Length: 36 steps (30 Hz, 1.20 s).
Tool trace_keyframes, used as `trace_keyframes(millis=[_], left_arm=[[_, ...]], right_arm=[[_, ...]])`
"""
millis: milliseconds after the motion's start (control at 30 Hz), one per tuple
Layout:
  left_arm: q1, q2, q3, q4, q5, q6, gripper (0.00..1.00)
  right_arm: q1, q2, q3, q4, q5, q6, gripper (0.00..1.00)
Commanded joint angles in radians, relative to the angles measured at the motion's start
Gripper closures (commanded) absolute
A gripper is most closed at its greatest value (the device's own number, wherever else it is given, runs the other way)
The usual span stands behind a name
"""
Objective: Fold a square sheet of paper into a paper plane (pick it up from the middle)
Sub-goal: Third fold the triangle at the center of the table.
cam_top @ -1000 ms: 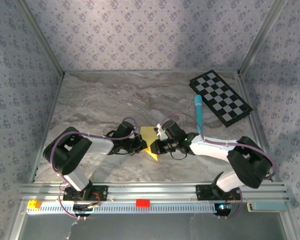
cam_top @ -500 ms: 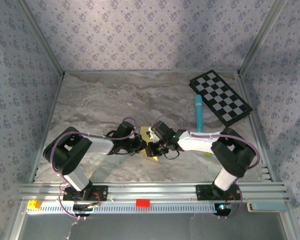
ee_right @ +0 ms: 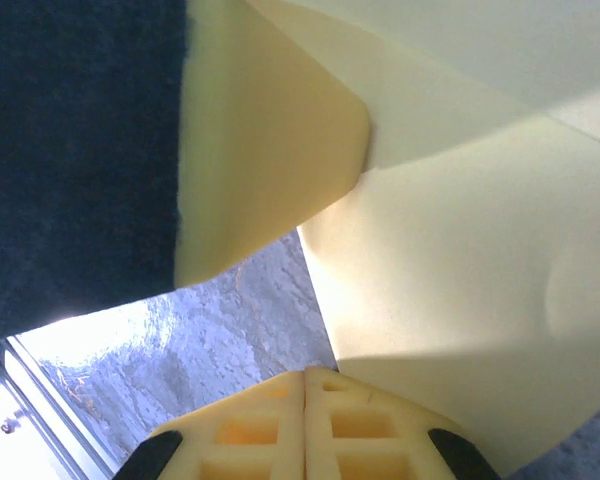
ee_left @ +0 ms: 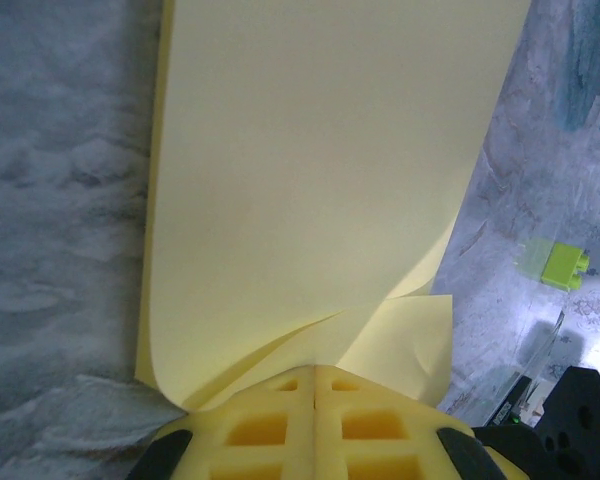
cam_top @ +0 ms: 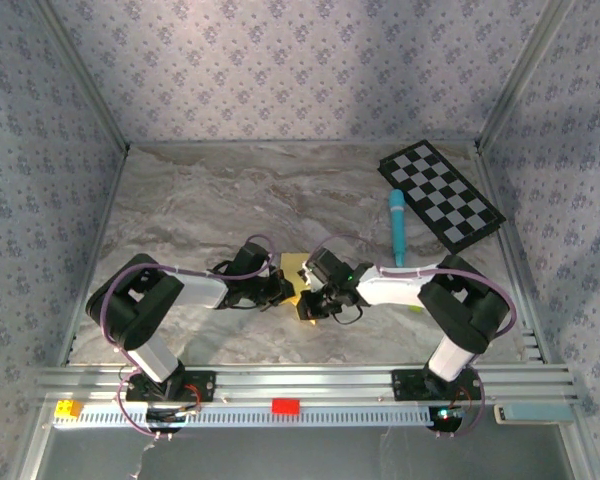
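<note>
The square sheet of paper is yellow and shows as a small patch between the two wrists at mid-table. In the left wrist view the paper runs away from me as a long curled, doubled sheet. My left gripper is shut on its near end. From above, the left gripper lies low on the table beside my right gripper. My right gripper is shut, its tips at the paper's lower corner; whether paper is pinched between them is unclear. The left gripper's yellow pad meets the sheet above.
A light-blue marker lies behind the right arm, with a black-and-white checkered board at the back right. A small yellow-green piece sits on the marble just right of the paper. Aluminium rails border the table.
The right gripper has come down over the yellow paper, covering part of it, and its elbow has swung inward. The left arm has stayed put, still shut on the paper.
</note>
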Motion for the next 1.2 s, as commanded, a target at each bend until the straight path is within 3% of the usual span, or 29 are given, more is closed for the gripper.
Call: trace_keyframes(millis=[0,233,500,1167], left_arm=[[-0.003,0.008,-0.007,-0.099,-0.046,0.02,1.0],[-0.003,0.007,-0.006,-0.102,-0.047,0.02,1.0],[-0.002,0.008,-0.005,-0.109,-0.052,0.022,1.0],[0.0,0.019,-0.001,-0.105,-0.047,0.019,1.0]], right_arm=[[-0.007,-0.021,-0.029,0.013,-0.004,0.031,0.92],[-0.024,-0.048,-0.06,0.028,-0.004,0.055,0.92],[-0.024,-0.049,-0.155,0.16,-0.057,0.12,0.91],[-0.037,-0.097,-0.199,0.105,-0.054,0.109,0.9]])
